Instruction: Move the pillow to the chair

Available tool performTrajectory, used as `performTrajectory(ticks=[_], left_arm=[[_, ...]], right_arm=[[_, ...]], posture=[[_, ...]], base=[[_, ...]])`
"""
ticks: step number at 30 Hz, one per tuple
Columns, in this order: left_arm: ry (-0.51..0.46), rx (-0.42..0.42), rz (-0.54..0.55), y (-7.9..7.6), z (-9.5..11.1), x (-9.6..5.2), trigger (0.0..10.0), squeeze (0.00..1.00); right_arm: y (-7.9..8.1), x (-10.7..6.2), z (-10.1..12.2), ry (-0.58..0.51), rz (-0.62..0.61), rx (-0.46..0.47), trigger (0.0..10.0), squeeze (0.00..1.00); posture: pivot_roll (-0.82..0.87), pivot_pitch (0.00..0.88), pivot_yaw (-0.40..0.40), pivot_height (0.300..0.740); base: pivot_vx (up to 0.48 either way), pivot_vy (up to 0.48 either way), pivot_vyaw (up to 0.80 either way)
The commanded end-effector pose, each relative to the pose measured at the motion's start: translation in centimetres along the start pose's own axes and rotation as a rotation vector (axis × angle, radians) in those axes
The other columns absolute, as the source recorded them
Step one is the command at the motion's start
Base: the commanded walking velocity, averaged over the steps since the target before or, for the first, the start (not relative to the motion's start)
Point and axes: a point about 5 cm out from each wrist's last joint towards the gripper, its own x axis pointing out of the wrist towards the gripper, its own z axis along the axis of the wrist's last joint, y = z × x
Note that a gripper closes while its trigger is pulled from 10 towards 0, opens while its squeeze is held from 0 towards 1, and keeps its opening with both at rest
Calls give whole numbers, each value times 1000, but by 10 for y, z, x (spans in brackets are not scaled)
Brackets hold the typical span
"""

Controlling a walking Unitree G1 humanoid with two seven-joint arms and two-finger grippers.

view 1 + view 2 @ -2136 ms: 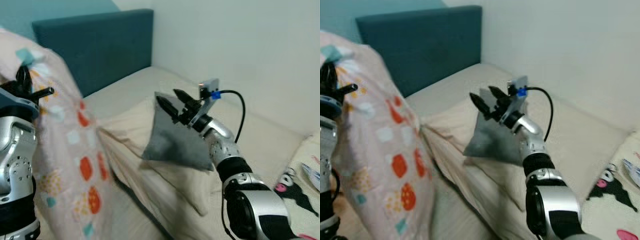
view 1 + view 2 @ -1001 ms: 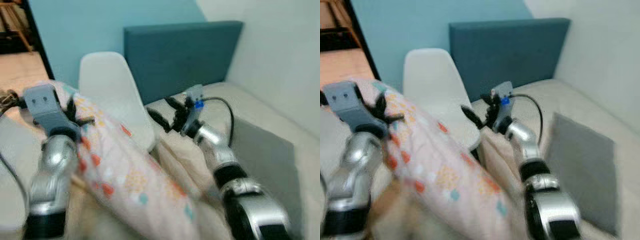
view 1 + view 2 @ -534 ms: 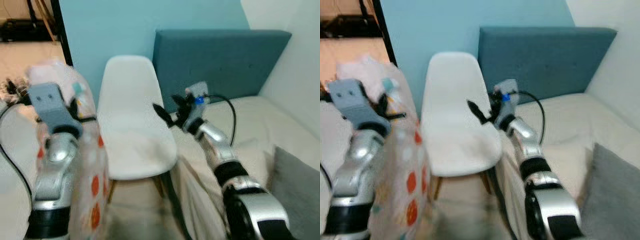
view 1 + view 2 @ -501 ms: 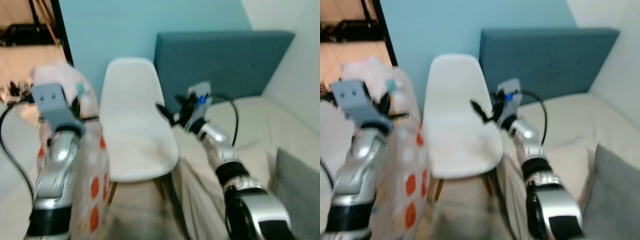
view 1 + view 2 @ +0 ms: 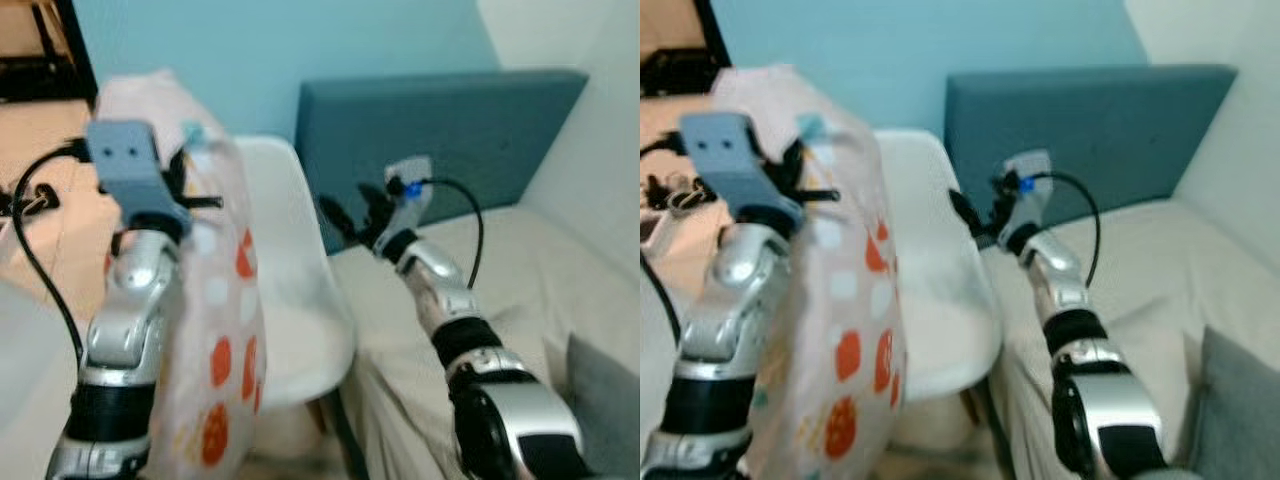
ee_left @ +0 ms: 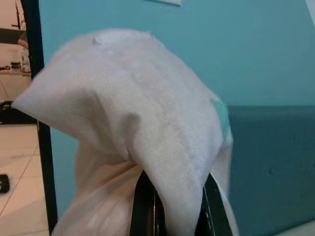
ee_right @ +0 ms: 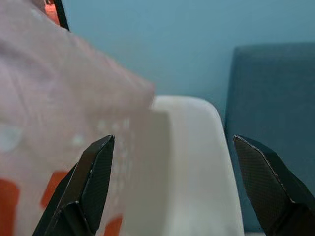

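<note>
I see the left gripper raised at the upper left of the left eye view, its jaws clamped on a fold of the pillow. The pillow is pale pink with orange, white and teal spots; it hangs down the left half of the frame, in front of the left side of the white chair. I cannot tell whether it touches the seat.

In the left wrist view, the pillow fabric is bunched over the two black fingers.

My right gripper sits at centre frame, jaws spread wide, holding nothing, beside the chair back and in front of the teal headboard. The right wrist view shows both fingers well apart, the chair between them.

The beige bed occupies the lower right, with a grey cushion at the right edge.
</note>
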Motion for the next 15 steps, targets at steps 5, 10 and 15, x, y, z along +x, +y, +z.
performTrajectory(ticks=[5, 10, 15], left_arm=[[-174, -164, -240, -26, 32, -2, 10000, 0], [-202, -318, -400, -26, 43, -7, 10000, 0], [-251, -439, -463, -14, 53, -9, 10000, 0]], right_arm=[[6, 2, -4, 13, 2, -3, 10000, 0], [5, 2, -6, 29, -14, -14, 10000, 0], [1, 0, -6, 35, -33, -19, 10000, 0]], posture=[[-13, 0, -57, 740], [-16, 0, -56, 740], [-19, 0, -54, 740]], base=[[455, 0, 0], [175, 0, 0], [0, 0, 0]])
